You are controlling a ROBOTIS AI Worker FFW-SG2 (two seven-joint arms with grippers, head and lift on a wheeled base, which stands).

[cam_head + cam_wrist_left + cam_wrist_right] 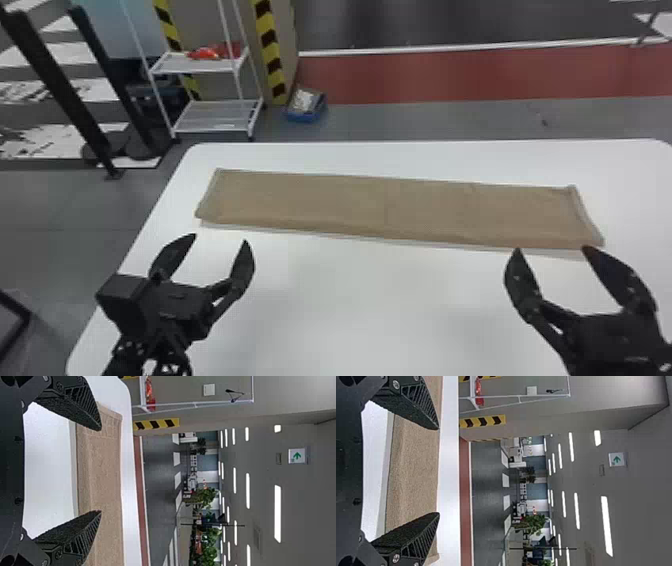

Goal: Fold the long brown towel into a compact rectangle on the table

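The brown towel (pixel 385 207) lies flat as a long strip across the white table, its layers showing along the near edge. My left gripper (pixel 220 240) is open above the table, on the near side of the towel's left end. My right gripper (pixel 550 250) stands open by the near edge of the towel's right end. In the left wrist view, the towel (pixel 103 475) stretches beyond the open left gripper (pixel 101 471), nothing between its fingers. The right wrist view has the towel (pixel 415 467) beyond the right gripper (pixel 440 471), whose fingers are apart and hold nothing.
The white table (pixel 350 305) has rounded far corners. On the floor behind it are a white wire shelf (pixel 215 112) with red items, a blue bin (pixel 305 106) and striped yellow-black posts (pixel 270 50). Black uprights (pixel 65 85) stand at the far left.
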